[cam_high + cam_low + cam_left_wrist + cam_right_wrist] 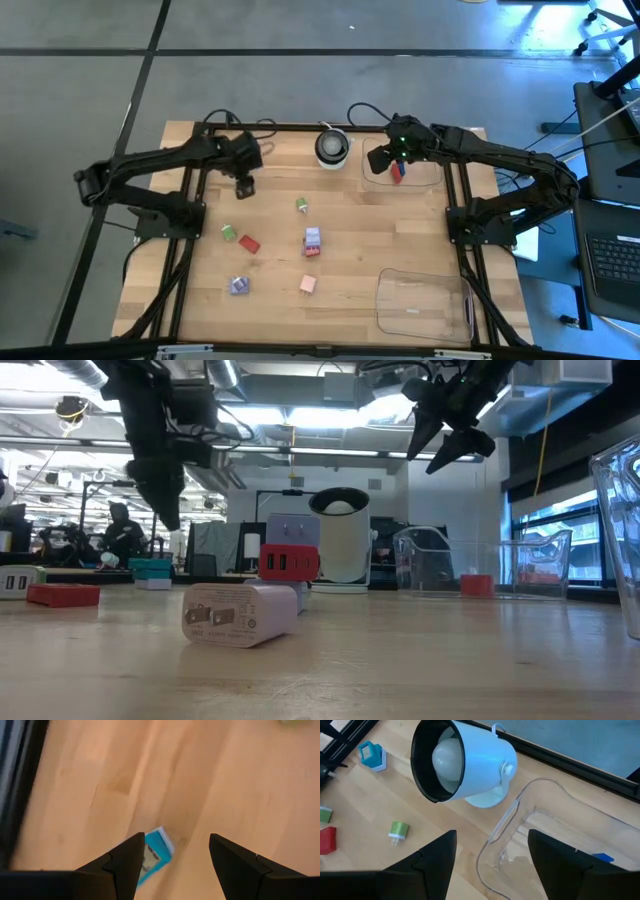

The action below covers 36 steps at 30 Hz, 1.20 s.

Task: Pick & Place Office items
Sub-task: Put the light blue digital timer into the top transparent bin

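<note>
Teal block (154, 852) lies just under the left claw (172, 865), toward its seven-o'clock finger; both claws stand spread and empty.

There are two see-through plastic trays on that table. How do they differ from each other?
The far tray, beside the white lamp, already holds red and blue pieces; the near tray, at the table's front right, looks empty. The right gripper hangs over the far tray, while no arm is near the near tray. Both are clear, rounded plastic and lie on the table's right side.
</note>
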Tool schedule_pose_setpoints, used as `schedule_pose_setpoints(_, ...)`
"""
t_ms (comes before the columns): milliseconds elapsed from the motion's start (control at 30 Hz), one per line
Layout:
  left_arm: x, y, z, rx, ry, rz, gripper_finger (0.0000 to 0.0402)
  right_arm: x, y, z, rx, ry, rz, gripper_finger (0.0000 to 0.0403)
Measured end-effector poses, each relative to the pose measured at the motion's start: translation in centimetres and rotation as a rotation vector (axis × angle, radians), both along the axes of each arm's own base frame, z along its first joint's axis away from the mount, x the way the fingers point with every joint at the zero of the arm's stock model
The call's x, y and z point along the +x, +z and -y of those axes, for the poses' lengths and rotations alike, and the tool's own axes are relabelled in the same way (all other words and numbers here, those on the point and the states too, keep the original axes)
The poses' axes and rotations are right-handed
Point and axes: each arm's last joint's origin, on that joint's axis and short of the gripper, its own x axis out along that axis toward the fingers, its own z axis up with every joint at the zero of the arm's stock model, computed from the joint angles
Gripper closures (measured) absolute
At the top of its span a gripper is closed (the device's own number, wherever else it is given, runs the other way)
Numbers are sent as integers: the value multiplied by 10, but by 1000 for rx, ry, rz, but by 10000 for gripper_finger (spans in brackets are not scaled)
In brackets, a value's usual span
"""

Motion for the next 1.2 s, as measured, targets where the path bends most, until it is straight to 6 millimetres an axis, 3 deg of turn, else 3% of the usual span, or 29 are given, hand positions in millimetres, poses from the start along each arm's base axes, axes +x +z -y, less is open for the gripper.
schedule_pose_setpoints(100, 1, 0, 0, 67, -179, -68, 182, 0, 0, 0, 3, -4, 2, 155)
schedule_pose_setpoints(533, -11, -3, -7, 63, -459, -186, 183, -1, 0, 1, -20, -36, -4, 155)
schedule_pose_setpoints(767, -11, -17, -22, -11, -407, -220, 183, -1, 0, 1, -34, -48, -9, 155)
schedule_pose_setpoints(900, -9, -20, -24, 26, -285, -267, 183, -1, 0, 2, -33, -52, -7, 155)
schedule_pose_setpoints(1000, -9, -20, -24, 7, -172, -234, 186, -1, 0, 2, -36, -59, -7, 155)
schedule_pose_setpoints(1200, -5, -19, -26, 21, -154, -179, 186, -2, 1, 3, -68, -110, -13, 155)
